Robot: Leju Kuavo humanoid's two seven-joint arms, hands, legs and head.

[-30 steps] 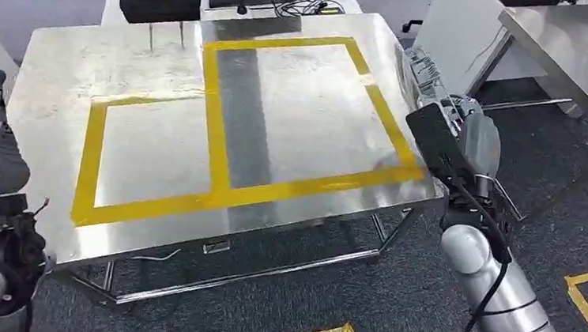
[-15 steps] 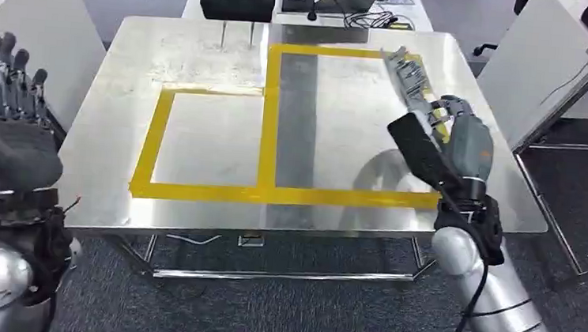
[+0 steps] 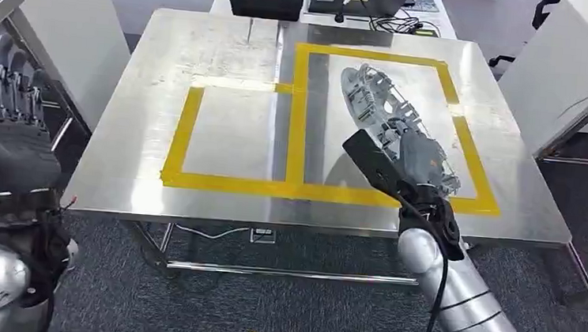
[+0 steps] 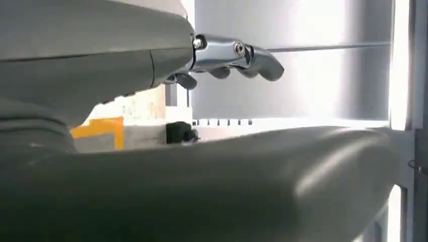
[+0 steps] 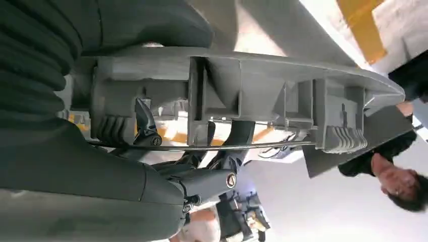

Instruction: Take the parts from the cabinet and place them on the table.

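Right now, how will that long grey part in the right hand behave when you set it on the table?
The grey part looks like rigid ribbed plastic, probably light. It is long and the right hand holds one end, so it may swing. On the steel table it may slide.

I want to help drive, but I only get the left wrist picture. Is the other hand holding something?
Observer: Yes. The right hand holds a long grey part.
Operator: Is it on the table yet?
Observer: It is over the table, inside the right tape box. I cannot tell whether it touches.
Operator: Where is my left hand?
Observer: The left hand is raised off the table's left side, fingers pointing up, holding nothing.
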